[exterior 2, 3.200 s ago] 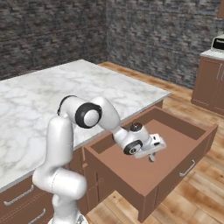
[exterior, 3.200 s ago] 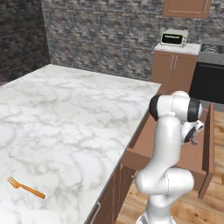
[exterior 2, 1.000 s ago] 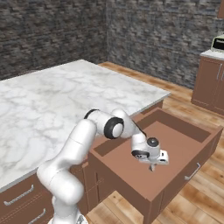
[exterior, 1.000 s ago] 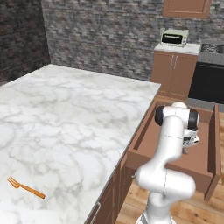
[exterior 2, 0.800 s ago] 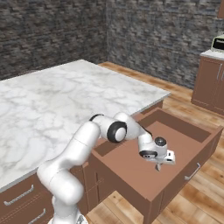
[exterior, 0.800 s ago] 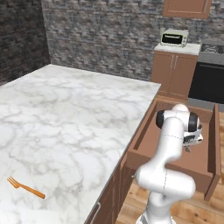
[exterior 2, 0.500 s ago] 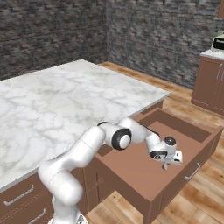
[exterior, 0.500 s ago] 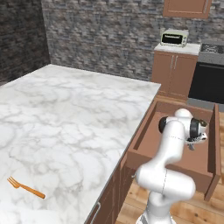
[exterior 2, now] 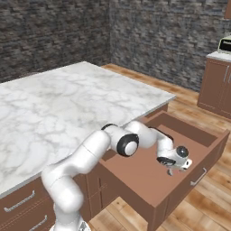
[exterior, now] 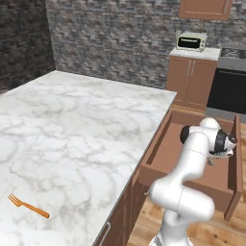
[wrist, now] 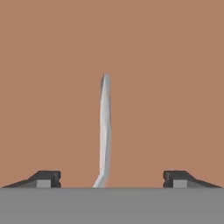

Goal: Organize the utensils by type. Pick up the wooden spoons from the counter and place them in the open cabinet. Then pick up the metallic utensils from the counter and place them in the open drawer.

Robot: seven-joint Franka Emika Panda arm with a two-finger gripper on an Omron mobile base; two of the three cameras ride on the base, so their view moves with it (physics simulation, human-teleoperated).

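Observation:
My gripper (wrist: 111,177) is low inside the open drawer (exterior 2: 140,177), and its fingers (wrist: 46,177) stand wide apart. A slim silvery spoon (wrist: 105,131) lies loose on the drawer's flat brown bottom between them, touched by neither finger. The base views show the arm stretched over the drawer, with the gripper (exterior: 211,161) (exterior 2: 172,171) near its outer end. An orange-brown fork (exterior: 28,206) lies on the white marble counter (exterior: 72,125) near its front left corner. The wooden spoons are out of view.
The drawer (exterior: 154,149) juts out from the counter's right side over a wooden floor. Behind it stand brown cupboards with a toaster oven (exterior: 191,41) on top, a black oven (exterior: 230,91) and a wall cabinet (exterior: 204,8) above.
The arm has reached farther out and lower into the drawer. The jaws have opened and let go of the silvery spoon, which now lies on the drawer bottom.

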